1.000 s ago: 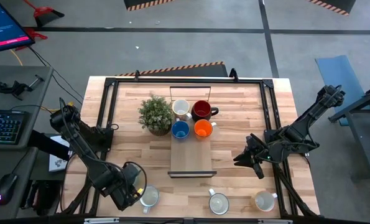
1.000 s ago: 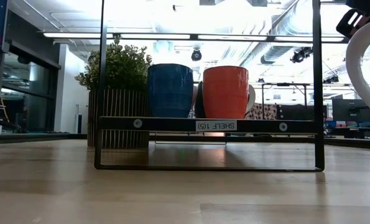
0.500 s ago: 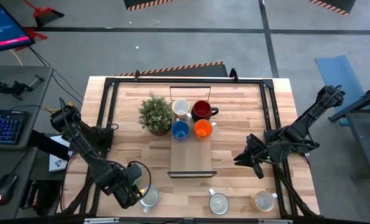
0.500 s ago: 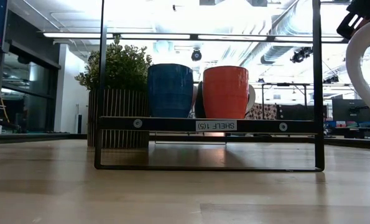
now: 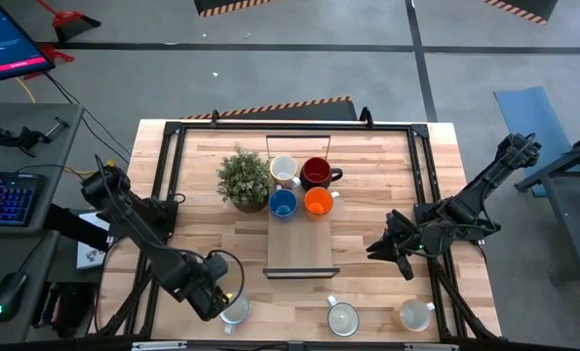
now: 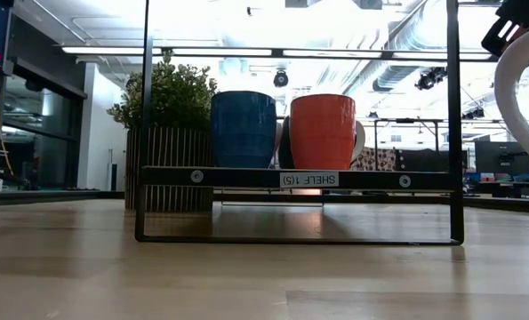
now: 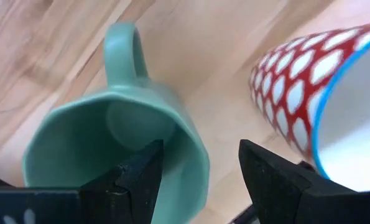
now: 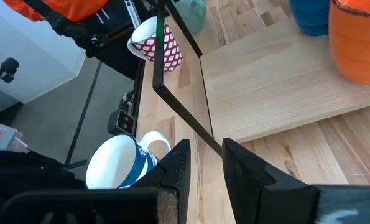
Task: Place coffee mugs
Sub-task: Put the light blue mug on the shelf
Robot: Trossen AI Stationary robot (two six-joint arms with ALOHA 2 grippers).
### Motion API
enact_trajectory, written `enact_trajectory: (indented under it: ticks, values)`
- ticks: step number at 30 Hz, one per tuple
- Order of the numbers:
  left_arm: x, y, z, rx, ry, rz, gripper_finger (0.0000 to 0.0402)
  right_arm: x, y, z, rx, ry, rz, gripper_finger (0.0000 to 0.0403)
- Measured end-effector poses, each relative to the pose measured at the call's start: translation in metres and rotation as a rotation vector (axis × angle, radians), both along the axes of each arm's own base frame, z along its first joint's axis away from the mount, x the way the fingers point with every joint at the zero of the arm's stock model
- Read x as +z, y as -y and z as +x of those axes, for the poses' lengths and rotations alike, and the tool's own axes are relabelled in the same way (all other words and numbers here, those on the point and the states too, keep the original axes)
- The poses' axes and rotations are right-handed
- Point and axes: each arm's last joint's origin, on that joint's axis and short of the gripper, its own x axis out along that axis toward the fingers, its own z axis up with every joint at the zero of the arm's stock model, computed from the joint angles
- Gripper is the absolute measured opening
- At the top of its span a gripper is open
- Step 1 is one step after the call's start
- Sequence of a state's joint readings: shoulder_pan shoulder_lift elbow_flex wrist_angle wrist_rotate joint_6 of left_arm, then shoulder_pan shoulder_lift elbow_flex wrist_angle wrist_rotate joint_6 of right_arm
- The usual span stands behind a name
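Observation:
A teal green mug (image 7: pixel 110 143) stands upright on the table near its front left corner, handle (image 7: pixel 124 50) pointing away from my fingers. My left gripper (image 7: pixel 200 168) points down over it, open. One finger (image 7: pixel 138 180) hangs above the mug's opening and the other (image 7: pixel 272 180) outside its wall; no touch shows. In the high view my left gripper (image 5: pixel 216 290) partly hides that mug. My right gripper (image 5: pixel 387 249) waits at the right, fingers (image 8: pixel 175 165) slightly apart with nothing between them. White (image 5: pixel 284 171), dark red (image 5: pixel 316 173), blue (image 5: pixel 283 203) and orange (image 5: pixel 318 202) mugs stand on the shelf board (image 5: pixel 299 244).
A red-and-white patterned mug (image 7: pixel 309 93) stands close beside the teal one. Two more pale mugs (image 5: pixel 343 317) (image 5: pixel 416 314) sit along the near edge. A potted plant (image 5: pixel 243 178) stands left of the shelf. A black frame (image 5: pixel 173 146) rims the table.
My left gripper has moved a little toward the table's right edge and sunk slightly over the teal mug, staying open. The mugs have kept their places.

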State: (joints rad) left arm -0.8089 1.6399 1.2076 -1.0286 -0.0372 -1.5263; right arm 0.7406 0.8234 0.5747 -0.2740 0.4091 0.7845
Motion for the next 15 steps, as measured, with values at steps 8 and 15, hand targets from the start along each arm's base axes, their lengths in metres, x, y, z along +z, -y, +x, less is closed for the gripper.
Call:
enact_trajectory:
  ticks: [8,15]
  values:
    - [-0.014,0.003,0.005,-0.014,-0.034,0.034,0.0198,-0.001,0.000,0.000,0.000,-0.005,-0.004,0.0073]
    - [-0.020,0.005,0.006,-0.007,-0.048,0.049,0.0197,-0.001,0.000,0.000,0.000,-0.005,-0.004,0.0073]
